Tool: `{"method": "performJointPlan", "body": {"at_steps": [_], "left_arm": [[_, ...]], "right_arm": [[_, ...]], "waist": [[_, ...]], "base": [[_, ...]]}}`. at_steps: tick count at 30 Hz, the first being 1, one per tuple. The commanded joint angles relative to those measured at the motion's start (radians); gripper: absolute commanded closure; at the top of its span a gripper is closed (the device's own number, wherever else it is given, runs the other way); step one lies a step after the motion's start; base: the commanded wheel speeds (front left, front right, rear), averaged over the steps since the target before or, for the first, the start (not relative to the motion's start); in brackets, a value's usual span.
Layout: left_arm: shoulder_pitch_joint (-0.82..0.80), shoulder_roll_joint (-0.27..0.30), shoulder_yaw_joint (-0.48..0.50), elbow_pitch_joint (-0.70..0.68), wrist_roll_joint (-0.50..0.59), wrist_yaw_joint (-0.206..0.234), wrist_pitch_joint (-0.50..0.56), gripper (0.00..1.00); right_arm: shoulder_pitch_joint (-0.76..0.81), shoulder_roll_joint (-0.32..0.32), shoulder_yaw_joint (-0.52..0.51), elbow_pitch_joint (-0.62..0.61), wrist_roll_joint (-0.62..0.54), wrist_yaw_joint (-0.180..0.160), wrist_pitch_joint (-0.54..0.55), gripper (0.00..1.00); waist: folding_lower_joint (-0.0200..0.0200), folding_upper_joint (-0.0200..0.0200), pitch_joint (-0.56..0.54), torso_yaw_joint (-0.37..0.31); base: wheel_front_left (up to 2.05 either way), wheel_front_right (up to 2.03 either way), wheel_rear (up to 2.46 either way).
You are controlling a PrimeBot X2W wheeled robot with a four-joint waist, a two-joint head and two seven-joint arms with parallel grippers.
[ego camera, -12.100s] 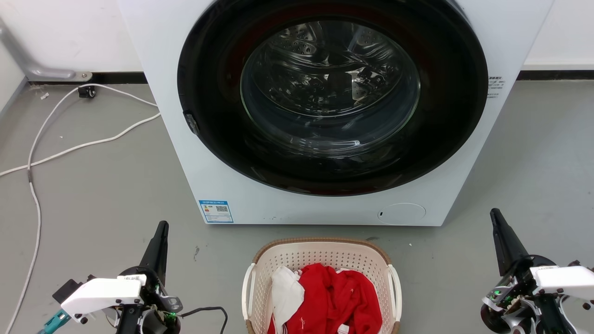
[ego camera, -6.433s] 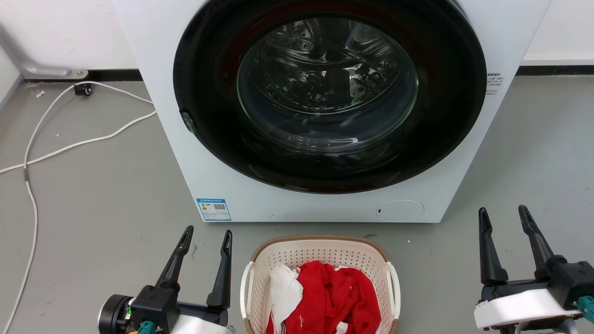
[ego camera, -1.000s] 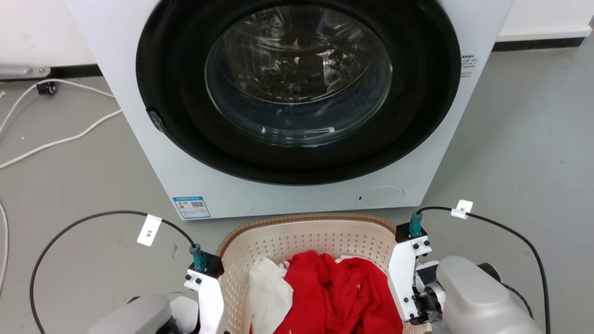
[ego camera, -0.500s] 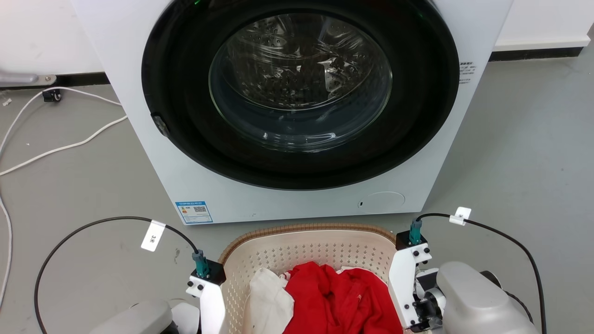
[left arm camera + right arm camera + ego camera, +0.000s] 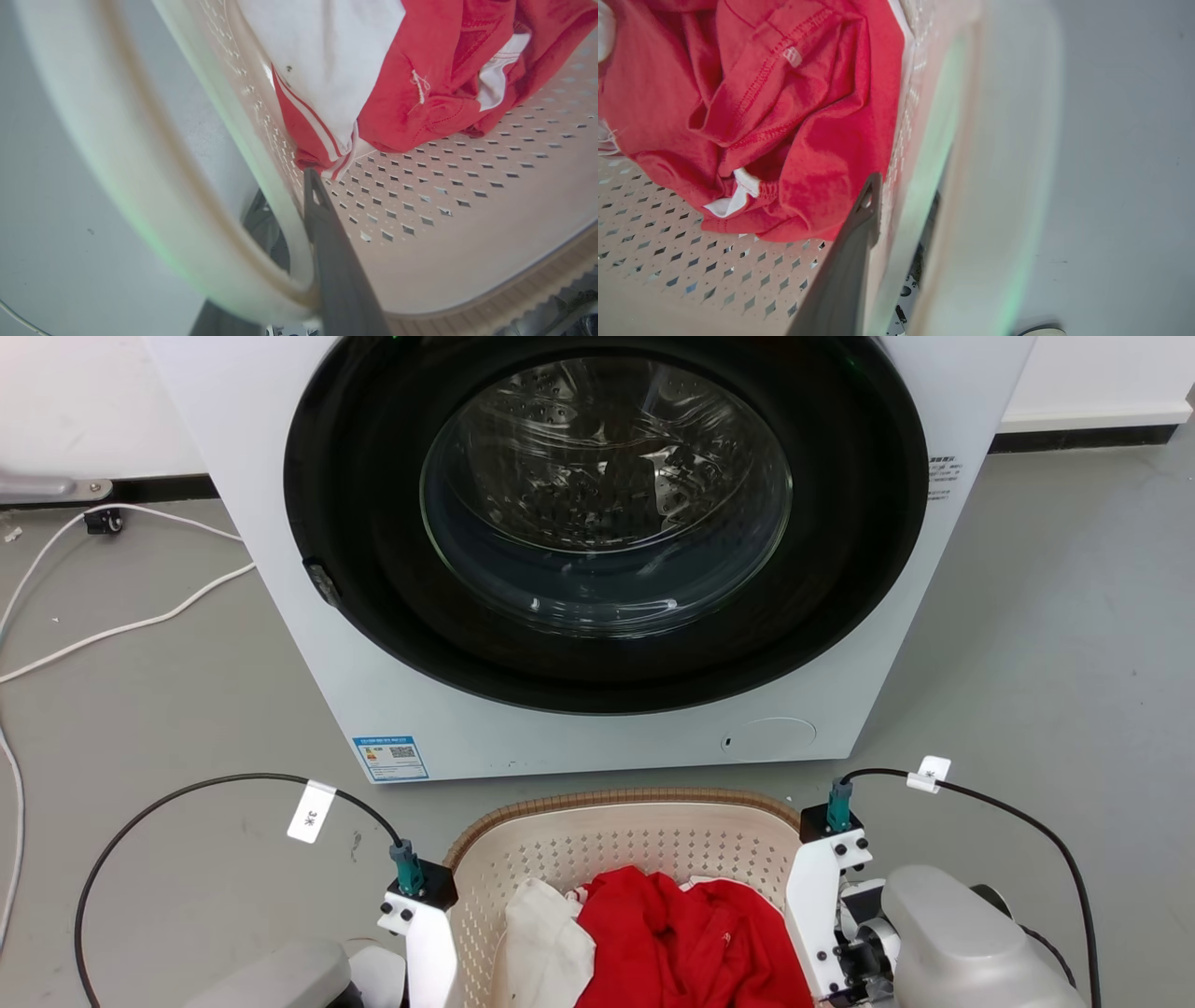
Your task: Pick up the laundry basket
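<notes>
The left gripper [image 5: 286, 186] and right gripper [image 5: 903, 191] are pinching opposite side walls of the laundry basket [image 5: 616, 845], just before the washing machine [image 5: 560, 747]. The grasp is looking made; next is calling for a level, even lift.

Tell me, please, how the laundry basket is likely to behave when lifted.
Probably light: the laundry basket is thin perforated plastic holding only a few garments. Its walls may flex where the left tool and right tool pinch them. The loose garments could shift if it tilts.
</notes>
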Motion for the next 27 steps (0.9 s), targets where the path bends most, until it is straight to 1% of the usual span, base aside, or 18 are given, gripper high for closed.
{"method": "performJointPlan", "body": {"at_steps": [1,10,27], "left_arm": [[-0.006,-0.009,-0.001,-0.011,0.008,-0.014,0.0,1.0],[-0.011,-0.009,-0.001,-0.012,0.006,-0.014,0.008,1.0],[0.004,-0.026,-0.001,-0.001,-0.001,-0.014,0.021,1.0]], "right_arm": [[-0.006,0.0,0.016,0.0,-0.005,0.013,0.001,1.0],[-0.018,0.001,0.027,0.006,0.005,0.013,-0.004,1.0],[-0.036,0.001,0.049,0.024,0.015,0.013,0.007,1.0]], "waist": [[0.0,0.0,0.001,0.0],[0.0,0.0,0.005,0.003],[0.0,0.0,-0.008,0.007]], "base": [[0.0,0.0,0.0],[0.0,0.0,0.0],[0.0,0.0,0.0]]}}
